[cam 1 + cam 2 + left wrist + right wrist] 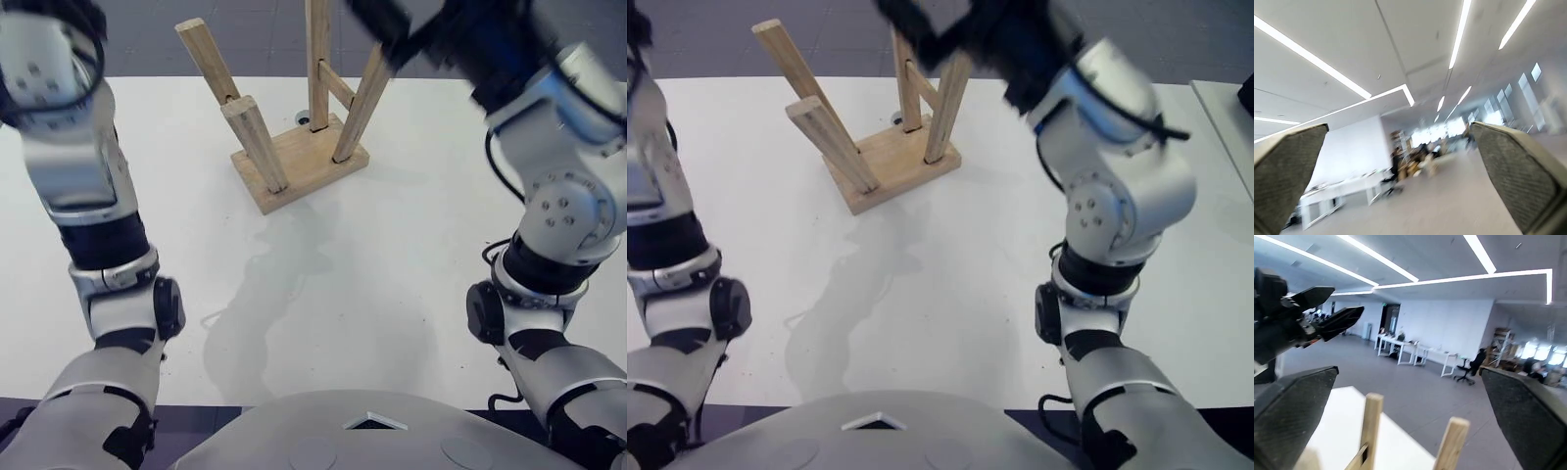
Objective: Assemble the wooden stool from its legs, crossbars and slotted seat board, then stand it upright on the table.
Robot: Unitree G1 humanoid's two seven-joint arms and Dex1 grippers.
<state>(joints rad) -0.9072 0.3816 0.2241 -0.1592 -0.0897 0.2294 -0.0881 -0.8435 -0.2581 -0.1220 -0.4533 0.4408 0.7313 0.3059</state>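
we see the stool (294, 168) upside down at the far middle of the white desk (392, 255), seat (318, 155) flat, legs (261, 145) up, our right tool (1409, 371) wide open and empty near the leg tops, our left tool (1399, 126) wide open, empty, pointed toward the ceiling

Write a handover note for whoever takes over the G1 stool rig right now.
Left gripper: open, empty, raised and pointing out into the room.
Right gripper: open, empty, by the tops of the stool's legs.
Stool: at the far middle of the table, upside down, with the seat board flat on the tabletop, the legs pointing up and crossbars between them.
Done: it looks assembled. Some legs lean, so check how they are seated.
Left: turn it over onto its legs.
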